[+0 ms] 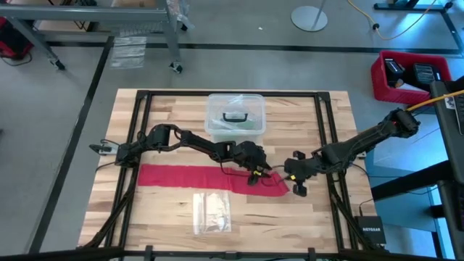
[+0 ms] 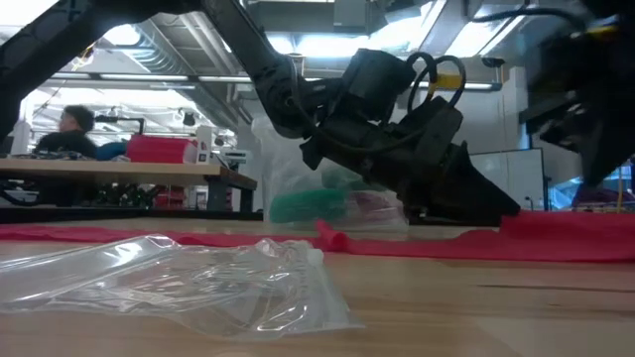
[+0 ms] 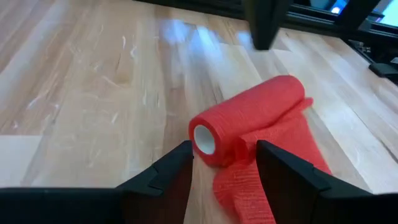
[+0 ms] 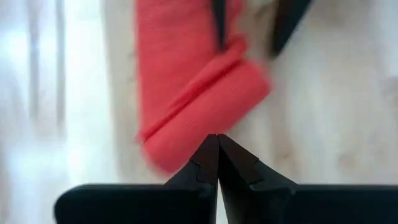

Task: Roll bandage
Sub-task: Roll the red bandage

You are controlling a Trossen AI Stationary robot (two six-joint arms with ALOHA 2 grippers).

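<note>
The red bandage (image 1: 188,177) lies flat as a long strip across the table, and its right end is wound into a short roll (image 3: 255,115) around a white core (image 3: 204,138). My left gripper (image 3: 224,152) is open and low over the strip, with one finger on each side of the roll's core end. My right gripper (image 4: 217,138) is shut and raised off the table just to the right of the roll (image 4: 211,106). The loose strip (image 3: 249,186) runs back between the left fingers. My left gripper stands open around the roll's core end (image 3: 198,142), coming at it low and slanting down along the strip. One fingertip (image 3: 183,155) is right beside that end; I cannot tell whether it touches. The roll lies on the table.
A clear plastic box with a black handle (image 1: 234,116) stands behind the bandage. A clear plastic bag (image 1: 212,212) lies in front of it, near the table's front edge. Black frame rails (image 1: 141,130) border the wooden table.
</note>
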